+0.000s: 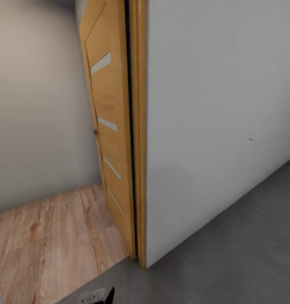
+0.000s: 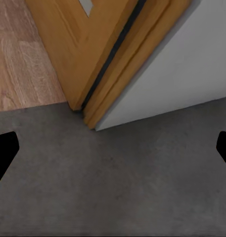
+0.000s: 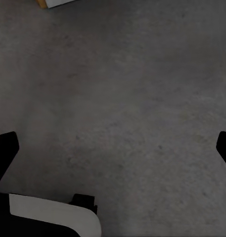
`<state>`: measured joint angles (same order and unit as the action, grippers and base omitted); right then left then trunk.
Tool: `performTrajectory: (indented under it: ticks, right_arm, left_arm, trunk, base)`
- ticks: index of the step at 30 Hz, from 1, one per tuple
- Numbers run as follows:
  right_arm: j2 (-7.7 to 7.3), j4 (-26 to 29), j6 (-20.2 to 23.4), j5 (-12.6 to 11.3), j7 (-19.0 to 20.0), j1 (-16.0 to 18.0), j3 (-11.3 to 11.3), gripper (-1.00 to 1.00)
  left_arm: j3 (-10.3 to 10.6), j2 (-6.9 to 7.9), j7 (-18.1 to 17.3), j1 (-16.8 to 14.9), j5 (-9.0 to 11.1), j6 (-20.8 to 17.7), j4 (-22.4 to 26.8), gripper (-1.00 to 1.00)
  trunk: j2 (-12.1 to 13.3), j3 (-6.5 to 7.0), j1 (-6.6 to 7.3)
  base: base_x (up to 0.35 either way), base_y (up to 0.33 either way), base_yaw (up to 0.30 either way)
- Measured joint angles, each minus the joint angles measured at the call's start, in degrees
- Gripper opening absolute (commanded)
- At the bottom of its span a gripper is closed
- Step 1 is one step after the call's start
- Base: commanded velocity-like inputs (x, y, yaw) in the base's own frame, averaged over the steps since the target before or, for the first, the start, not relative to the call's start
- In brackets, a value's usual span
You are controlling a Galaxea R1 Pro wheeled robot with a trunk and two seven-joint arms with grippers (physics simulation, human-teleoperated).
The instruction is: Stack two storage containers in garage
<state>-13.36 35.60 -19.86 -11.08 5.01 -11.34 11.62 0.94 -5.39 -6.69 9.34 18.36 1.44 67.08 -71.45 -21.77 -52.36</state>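
Standing released over grey floor [image 2: 117, 187] by the door [image 1: 111, 139], both claws, left [image 2: 113, 153] and right [image 3: 113, 153], held nothing; the bins, likely light and stiff, would suit rim grips.

Ahead of me an open wooden door [image 1: 109, 139] (pale slats), white wall [image 1: 212, 126], grey concrete floor [image 1: 229, 261], light plank floor [image 1: 47, 240] beyond.

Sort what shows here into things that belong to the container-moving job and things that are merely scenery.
Job-related:
- grey concrete floor, the garage surface
- left gripper, open, holding nothing
- right gripper, open, holding nothing

Scenery:
- wooden door, standing open
- door frame
- white wall
- wood plank floor beyond the doorway
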Motion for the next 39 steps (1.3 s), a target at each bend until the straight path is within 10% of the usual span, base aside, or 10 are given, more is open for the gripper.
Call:
performTrajectory:
  ticks: [11, 30, 37, 39]
  right_arm:
    - [0.18, 6.63, 0.63, 0.07, -0.56, 0.00, 0.19, 1.00]
    - [10.53, 16.90, 13.62, 9.16, -11.28, 0.00, 1.48, 1.00]
    - [15.15, 29.83, 28.19, 11.28, -13.46, 0.09, 1.54, 1.00]
    - [17.87, 33.18, 32.20, 13.44, -14.59, 0.61, 1.56, 1.00]
  left_arm:
    - [-0.33, 0.55, 0.08, -0.02, 0.02, -0.25, -4.73, 1.00]
    - [-0.49, 0.30, 0.38, -0.20, 0.20, -1.08, -11.50, 1.00]
    - [-0.64, 0.59, 3.81, -2.73, 0.18, -2.51, -12.18, 1.00]
    - [-0.62, 0.62, 7.29, -4.39, 0.18, -8.00, -9.25, 1.00]
  trunk:
    - [0.00, -0.07, 0.00]
    - [0.00, -0.34, 0.00]
    - [0.00, -0.34, 0.00]
    - [0.00, -0.33, 0.00]
  base:
    - [-0.001, 0.000, 0.181]
    - [0.000, 0.000, 0.211]
    - [0.000, 0.000, 0.290]
    - [0.000, 0.000, 0.290]
